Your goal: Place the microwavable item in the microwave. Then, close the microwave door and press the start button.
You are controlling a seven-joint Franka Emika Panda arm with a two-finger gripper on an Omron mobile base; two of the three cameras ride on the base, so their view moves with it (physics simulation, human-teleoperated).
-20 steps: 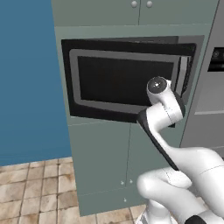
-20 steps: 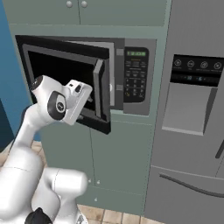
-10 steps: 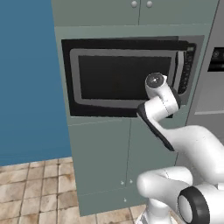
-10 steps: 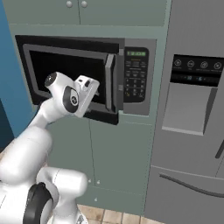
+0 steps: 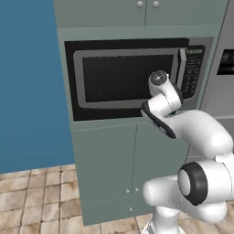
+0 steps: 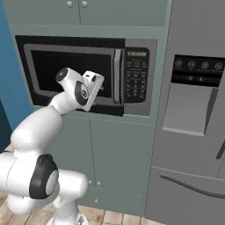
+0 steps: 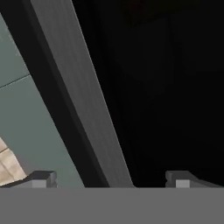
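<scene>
The microwave door (image 5: 125,77) looks shut or all but shut against the microwave (image 6: 88,72), its silver-grey frame flush with the black front in both base views, so the door-closing step seems finished or in its last push. The gripper (image 6: 97,85) sits at the centre of the right base view, right at the lower part of the glass, beside the vertical handle (image 6: 117,75); its jaws are spread wide and hold nothing, the two tips well apart at the bottom of the hand view. The yellow cup is presumably inside, but the dark window hides it, so I cannot confirm that. Next comes the start button: the arm must move toward frame right to the keypad panel (image 6: 135,77) and press there.
</scene>
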